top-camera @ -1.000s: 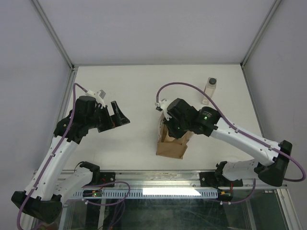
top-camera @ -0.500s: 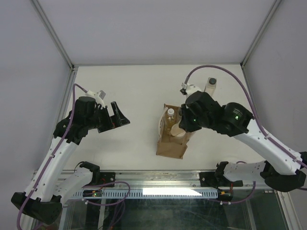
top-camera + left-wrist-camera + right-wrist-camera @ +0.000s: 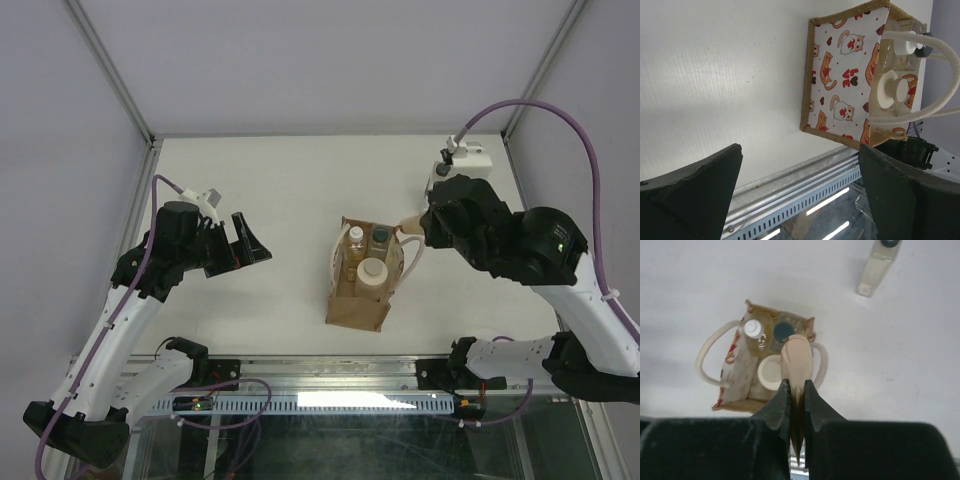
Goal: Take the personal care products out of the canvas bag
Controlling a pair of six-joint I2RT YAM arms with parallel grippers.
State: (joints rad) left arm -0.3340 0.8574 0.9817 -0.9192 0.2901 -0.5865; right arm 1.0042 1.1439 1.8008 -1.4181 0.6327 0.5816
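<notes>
The canvas bag (image 3: 357,305) stands upright mid-table, its cat-print side showing in the left wrist view (image 3: 840,75). Inside it are an amber bottle with a white cap (image 3: 355,236), a dark-capped bottle (image 3: 380,237) and a wide cream-capped bottle (image 3: 371,270). Another clear-beige bottle with a dark cap (image 3: 879,260) stands on the table at the back right. My right gripper (image 3: 410,222) hovers above the bag's right side, shut on a flat peach-beige tube-like item (image 3: 796,357). My left gripper (image 3: 248,240) is open and empty, well left of the bag.
The bag's pale looped handles (image 3: 412,262) hang out to its sides. Metal frame posts and grey walls enclose the table. The slotted front rail (image 3: 805,185) runs just in front of the bag.
My right gripper has risen out of the bag and moved back and right with the beige item, uncovering the three bottles inside. The left arm has not moved.
</notes>
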